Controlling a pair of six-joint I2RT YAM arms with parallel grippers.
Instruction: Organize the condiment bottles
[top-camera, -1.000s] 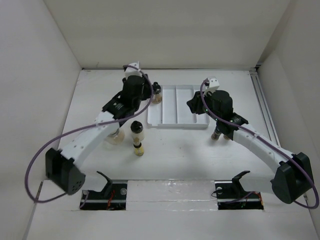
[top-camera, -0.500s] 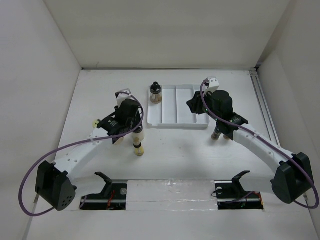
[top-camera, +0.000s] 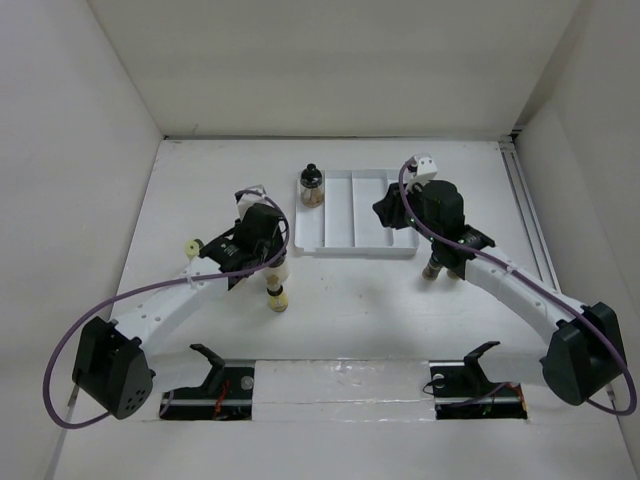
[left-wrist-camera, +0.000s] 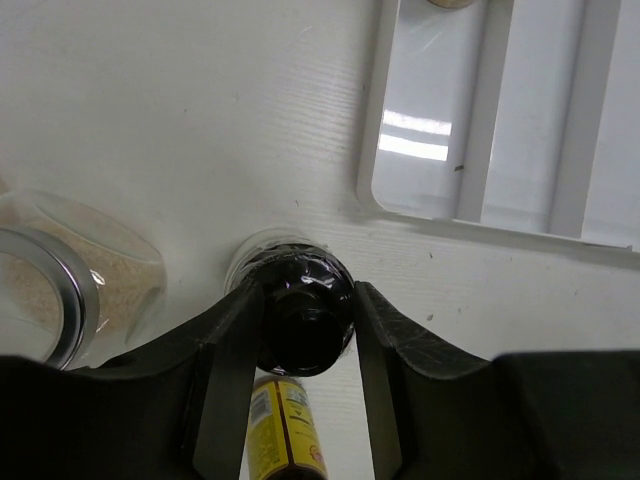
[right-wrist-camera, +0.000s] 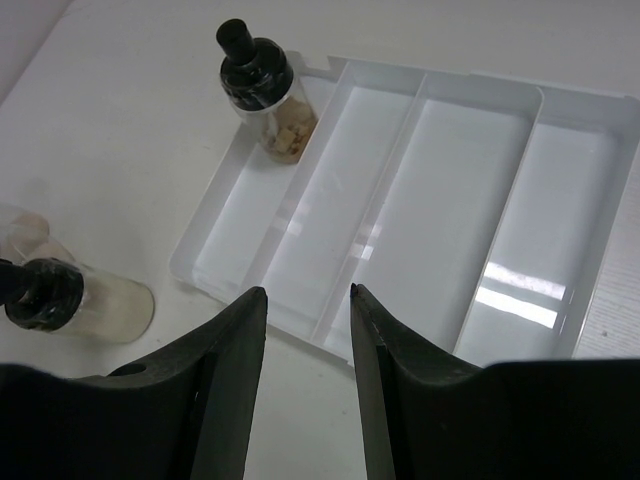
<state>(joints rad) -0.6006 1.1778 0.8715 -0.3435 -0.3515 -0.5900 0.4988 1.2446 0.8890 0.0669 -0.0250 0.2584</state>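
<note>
1 bottle stands in the tray's left compartment, far end; another bottle rests before the tray, leftward.

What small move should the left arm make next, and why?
Probably close the left gripper on the black-capped bottle. Its fingers flank the cap closely, though a firm hold is not clear. The bottle stands on the table beside the white tray, where another bottle stands.

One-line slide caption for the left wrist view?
Left gripper flanks the cap of an upright black-capped bottle; glass jar of pale granules at left, yellow-labelled bottle below, white tray upper right.
</note>
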